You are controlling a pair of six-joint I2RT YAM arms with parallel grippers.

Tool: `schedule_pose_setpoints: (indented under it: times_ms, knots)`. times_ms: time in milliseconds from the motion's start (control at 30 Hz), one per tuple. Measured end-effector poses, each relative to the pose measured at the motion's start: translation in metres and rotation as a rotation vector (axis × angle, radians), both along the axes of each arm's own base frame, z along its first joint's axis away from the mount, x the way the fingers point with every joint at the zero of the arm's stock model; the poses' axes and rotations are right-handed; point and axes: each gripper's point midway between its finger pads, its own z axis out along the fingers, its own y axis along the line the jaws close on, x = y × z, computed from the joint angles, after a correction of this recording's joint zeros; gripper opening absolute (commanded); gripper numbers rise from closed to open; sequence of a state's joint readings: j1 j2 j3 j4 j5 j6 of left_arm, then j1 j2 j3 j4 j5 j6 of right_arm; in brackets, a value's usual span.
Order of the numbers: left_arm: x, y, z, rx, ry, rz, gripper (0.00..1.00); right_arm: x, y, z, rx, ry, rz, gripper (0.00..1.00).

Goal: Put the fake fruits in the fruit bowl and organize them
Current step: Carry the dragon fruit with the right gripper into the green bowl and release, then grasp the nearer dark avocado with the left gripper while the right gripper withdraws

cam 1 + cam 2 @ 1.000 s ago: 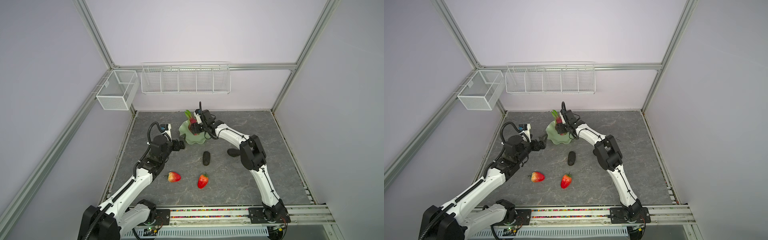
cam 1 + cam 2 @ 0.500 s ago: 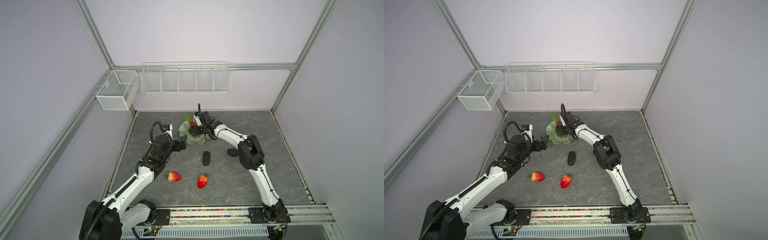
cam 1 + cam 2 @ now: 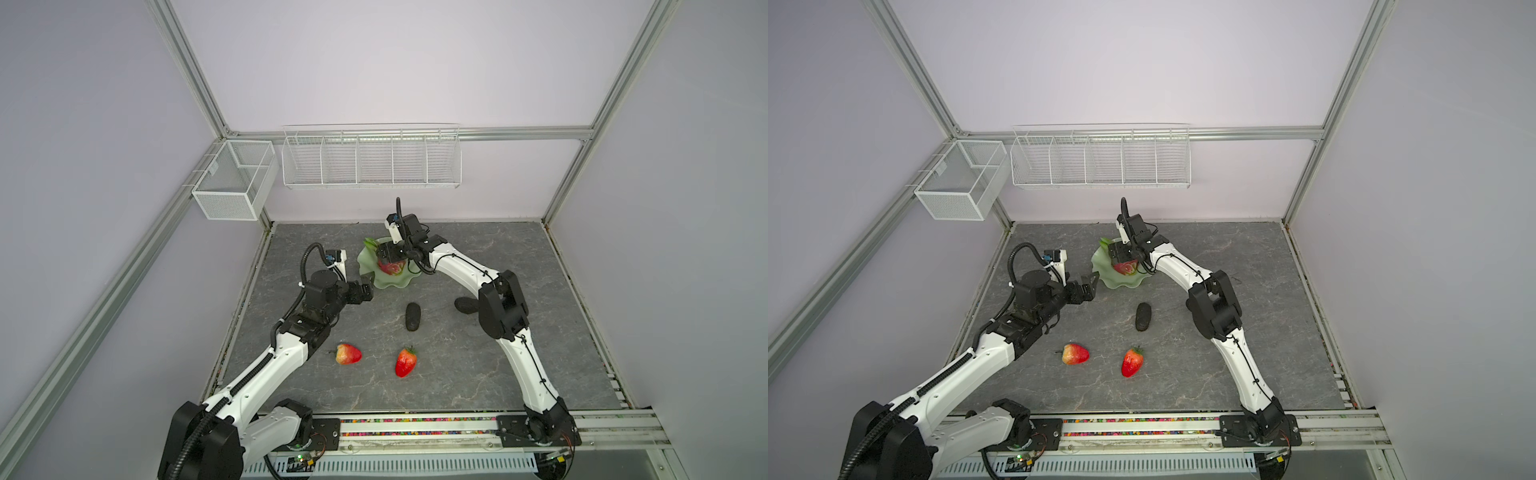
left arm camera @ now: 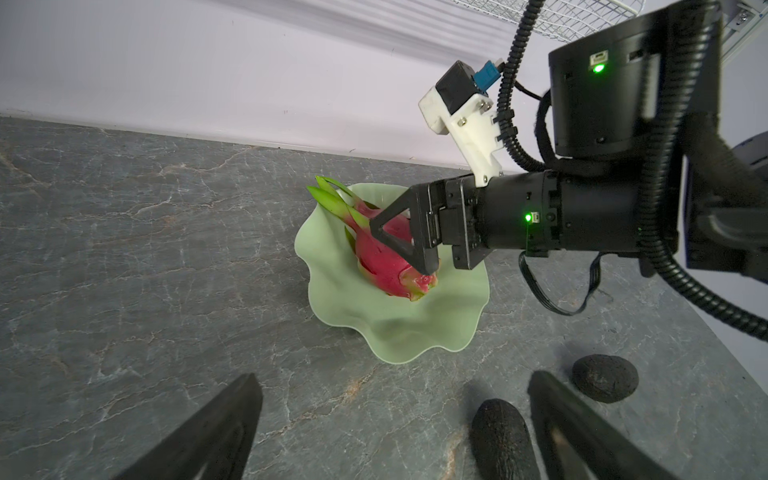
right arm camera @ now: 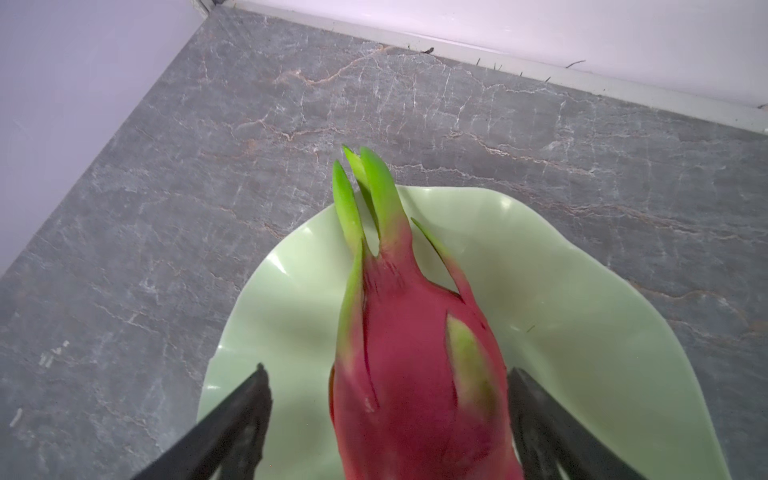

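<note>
Now the dragon fruit (image 5: 415, 374) lies in the bowl (image 5: 582, 311) with the right gripper (image 5: 386, 370) spread around it, not squeezing, and the left gripper (image 4: 392, 376) spread and empty, and the fruit looks light, hard and slippery, so grab its fat middle, not the leaves.

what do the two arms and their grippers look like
Both arms, left arm and right arm, are white shells with black joints. The left gripper and right gripper are black with triangular open-frame fingers. A ribbed black cable loops at each wrist beside a white camera mount with a blue plug.
</note>
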State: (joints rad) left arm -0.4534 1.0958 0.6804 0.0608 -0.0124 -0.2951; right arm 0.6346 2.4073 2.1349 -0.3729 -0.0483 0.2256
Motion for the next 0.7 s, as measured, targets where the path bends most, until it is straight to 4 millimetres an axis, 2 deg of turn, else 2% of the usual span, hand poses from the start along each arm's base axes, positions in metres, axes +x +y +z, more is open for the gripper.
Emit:
schedule_pose_setpoints:
  times_ms: [67, 167, 267, 367, 400, 467, 533, 600, 667, 700]
  knots:
    - [-0.001, -0.003, 0.0, -0.006, 0.004, -0.016, 1.0, 0.0, 0.0, 0.0, -0.001, -0.001, 0.004, 0.88]
    - [0.0, -0.011, -0.008, -0.01, 0.036, -0.054, 0.94, -0.006, -0.006, -0.001, -0.005, 0.002, 0.003, 0.88]
    - [0.007, -0.029, -0.026, -0.008, 0.116, -0.109, 0.84, -0.022, -0.03, 0.008, -0.009, 0.02, -0.027, 0.88]
    - [0.01, -0.053, -0.045, 0.003, 0.193, -0.166, 0.81, -0.043, -0.074, 0.035, 0.02, 0.033, -0.098, 0.88]
    - [0.008, -0.064, -0.051, 0.011, 0.213, -0.193, 0.8, -0.05, -0.095, 0.047, 0.033, 0.032, -0.132, 0.88]
    - [-0.001, -0.086, -0.061, 0.027, 0.243, -0.252, 0.8, -0.064, -0.133, 0.069, 0.057, 0.017, -0.193, 0.88]
    - [-0.013, -0.109, -0.072, 0.045, 0.275, -0.315, 0.78, -0.084, -0.169, 0.081, 0.058, 0.01, -0.251, 0.88]
    - [-0.023, -0.128, -0.084, 0.065, 0.305, -0.36, 0.76, -0.109, -0.186, 0.077, 0.047, 0.026, -0.264, 0.88]
    - [-0.031, -0.141, -0.095, 0.083, 0.336, -0.388, 0.74, -0.138, -0.195, 0.06, 0.026, 0.071, -0.257, 0.88]
    - [-0.034, -0.146, -0.101, 0.092, 0.352, -0.397, 0.73, -0.157, -0.201, 0.045, 0.006, 0.11, -0.253, 0.88]
